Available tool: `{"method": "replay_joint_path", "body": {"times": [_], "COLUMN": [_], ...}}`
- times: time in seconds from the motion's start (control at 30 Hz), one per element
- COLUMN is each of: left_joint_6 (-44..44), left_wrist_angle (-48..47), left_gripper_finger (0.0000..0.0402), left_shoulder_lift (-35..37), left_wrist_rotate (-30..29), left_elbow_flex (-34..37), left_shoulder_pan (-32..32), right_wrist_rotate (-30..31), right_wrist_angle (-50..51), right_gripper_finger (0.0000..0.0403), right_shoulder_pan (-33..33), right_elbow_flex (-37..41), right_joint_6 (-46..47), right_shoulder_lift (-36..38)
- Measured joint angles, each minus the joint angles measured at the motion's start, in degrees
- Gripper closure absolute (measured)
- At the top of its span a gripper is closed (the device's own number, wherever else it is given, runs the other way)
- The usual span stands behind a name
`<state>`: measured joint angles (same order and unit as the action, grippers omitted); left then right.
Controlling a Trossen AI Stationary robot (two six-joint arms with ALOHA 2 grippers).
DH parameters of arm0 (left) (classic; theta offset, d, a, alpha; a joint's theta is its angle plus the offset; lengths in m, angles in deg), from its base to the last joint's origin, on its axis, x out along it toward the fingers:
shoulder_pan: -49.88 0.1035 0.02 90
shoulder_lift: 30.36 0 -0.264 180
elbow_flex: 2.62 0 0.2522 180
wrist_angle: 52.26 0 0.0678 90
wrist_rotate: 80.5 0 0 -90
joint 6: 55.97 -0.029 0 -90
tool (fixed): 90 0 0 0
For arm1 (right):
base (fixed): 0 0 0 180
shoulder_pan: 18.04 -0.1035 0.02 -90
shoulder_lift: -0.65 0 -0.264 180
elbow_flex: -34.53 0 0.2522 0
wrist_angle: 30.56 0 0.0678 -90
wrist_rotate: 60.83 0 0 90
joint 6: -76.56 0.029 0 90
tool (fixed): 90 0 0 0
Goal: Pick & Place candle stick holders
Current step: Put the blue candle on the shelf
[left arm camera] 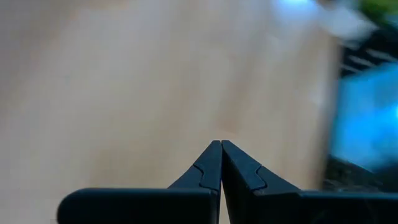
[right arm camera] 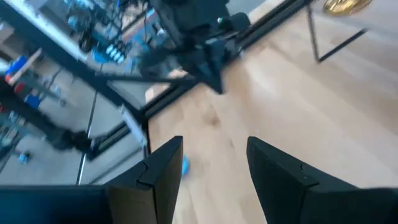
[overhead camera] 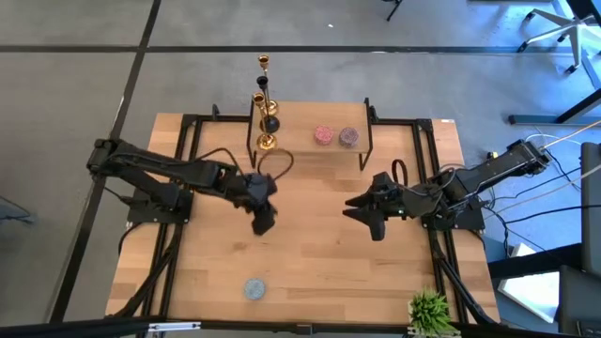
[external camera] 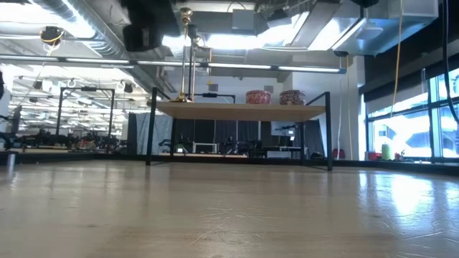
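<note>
Two gold candle stick holders [overhead camera: 266, 103] stand upright on their round bases at the left end of a raised wooden shelf [overhead camera: 310, 150] at the table's far side; the low view shows their stems [external camera: 188, 64] there too. My left gripper [overhead camera: 263, 223] hangs shut over the table's middle left, nearer than the shelf, with nothing in it [left arm camera: 221, 146]. My right gripper [overhead camera: 362, 211] hovers open over the middle right, holding nothing between its fingers [right arm camera: 211, 162]. In the right wrist view I see one gold base [right arm camera: 345, 5] and the left arm [right arm camera: 199, 37].
Two small patterned bowls [overhead camera: 324, 136] [overhead camera: 348, 137] sit on the shelf right of the candle stick holders. A grey-blue disc [overhead camera: 254, 288] lies near the table's front edge, and a green plant [overhead camera: 430, 310] stands at the front right corner. Bare wood lies between the arms.
</note>
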<state>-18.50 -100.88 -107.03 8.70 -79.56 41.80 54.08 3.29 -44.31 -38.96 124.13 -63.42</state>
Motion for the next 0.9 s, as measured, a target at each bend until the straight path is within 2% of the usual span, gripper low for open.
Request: {"method": "replay_joint_path", "body": {"times": [0.13,0.23,0.43,0.67,0.9], "left_joint_6": [4.36,8.13,17.52,25.63,32.10], "left_wrist_angle": [5.30,9.03,11.87,14.17,14.06], "left_gripper_finger": [0.0399,0.0398,0.0387,0.0326,0.0268], "left_shoulder_lift": [-0.55,-0.49,-1.07,-7.00,-12.27], "left_wrist_rotate": [6.66,7.03,5.96,5.96,5.39], "left_elbow_flex": [0.00,0.00,0.00,0.00,0.02], "left_shoulder_pan": [-5.43,-9.55,-16.35,-23.43,-27.63], "right_wrist_rotate": [-5.16,-7.47,-7.60,-7.16,-6.94], "right_wrist_angle": [1.97,2.70,2.57,2.47,2.44], "right_gripper_finger": [0.0219,0.0219,0.0219,0.0219,0.0219], "right_shoulder_pan": [-0.02,-0.02,-0.38,-0.42,-0.42], "right_elbow_flex": [0.00,0.00,0.00,0.00,0.00], "right_joint_6": [0.11,1.19,1.99,1.98,1.98], "right_shoulder_lift": [0.00,0.00,0.00,0.00,0.00]}}
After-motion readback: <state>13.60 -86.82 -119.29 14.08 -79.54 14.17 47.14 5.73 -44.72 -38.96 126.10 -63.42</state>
